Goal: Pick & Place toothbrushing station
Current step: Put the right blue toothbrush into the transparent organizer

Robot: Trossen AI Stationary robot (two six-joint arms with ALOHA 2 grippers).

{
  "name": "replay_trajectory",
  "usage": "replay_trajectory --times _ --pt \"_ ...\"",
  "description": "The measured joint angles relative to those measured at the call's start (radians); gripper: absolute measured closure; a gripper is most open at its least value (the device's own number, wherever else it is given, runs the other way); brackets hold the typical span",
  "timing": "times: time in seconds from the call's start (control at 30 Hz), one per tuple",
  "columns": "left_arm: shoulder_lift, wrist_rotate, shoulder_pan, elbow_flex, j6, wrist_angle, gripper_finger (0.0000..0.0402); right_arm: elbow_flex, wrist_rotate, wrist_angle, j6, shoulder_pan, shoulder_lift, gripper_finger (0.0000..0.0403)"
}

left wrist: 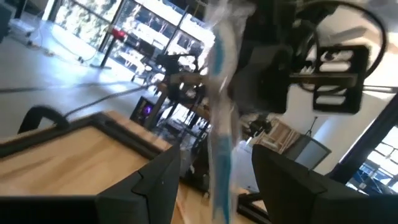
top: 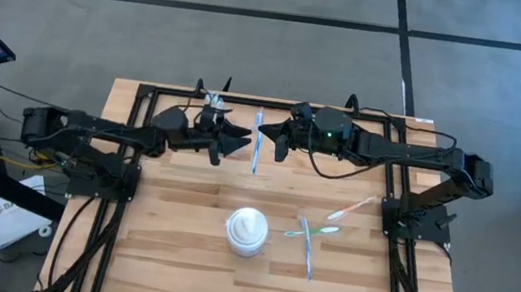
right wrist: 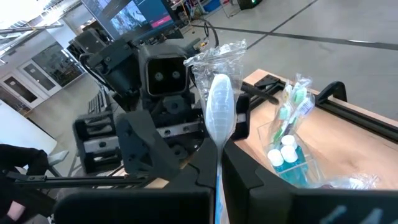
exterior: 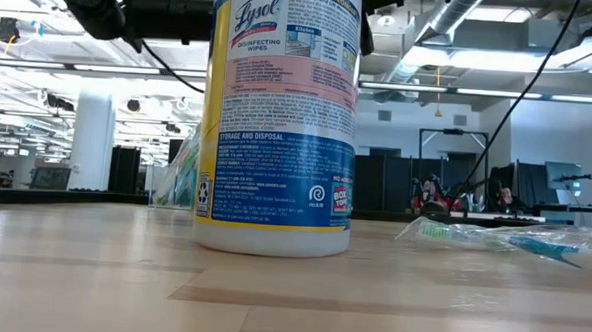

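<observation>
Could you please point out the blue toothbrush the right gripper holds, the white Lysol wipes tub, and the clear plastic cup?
Wrapped pastel blue toothbrush [right wrist: 219,109], right wrist view, its head.
White round Lysol wipes tub [exterior: 278,125], low view, its label.
Clear plastic cup [right wrist: 287,155], right wrist view, its wall.

Far tabletop [top: 181,216] edge: left gripper [top: 237,144] and right gripper [top: 276,140] face each other, blue toothbrush [top: 257,142] between, narrow gap | centre: wipes tub [top: 246,232] blocks | right: loose toothbrushes [top: 312,236] | left half open

My arms were dark and jointed, trailing black cables; my right wrist [top: 332,127] bore a green light, and my fingers [left wrist: 152,180] were matte black wedges.
</observation>
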Motion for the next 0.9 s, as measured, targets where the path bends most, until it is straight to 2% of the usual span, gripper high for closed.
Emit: replay_trajectory --times 0.53,0.9 --pt "0.041 0.005 0.001 0.036 0.044 0.023 0.0206 0.0 0.0 0.0 0.002 0.0 0.0 0.0403" --pt "0.142 0.03 0.009 0.122 0.045 0.024 0.0206 0.0 0.0 -0.001 0.003 0.002 0.0 0.0403"
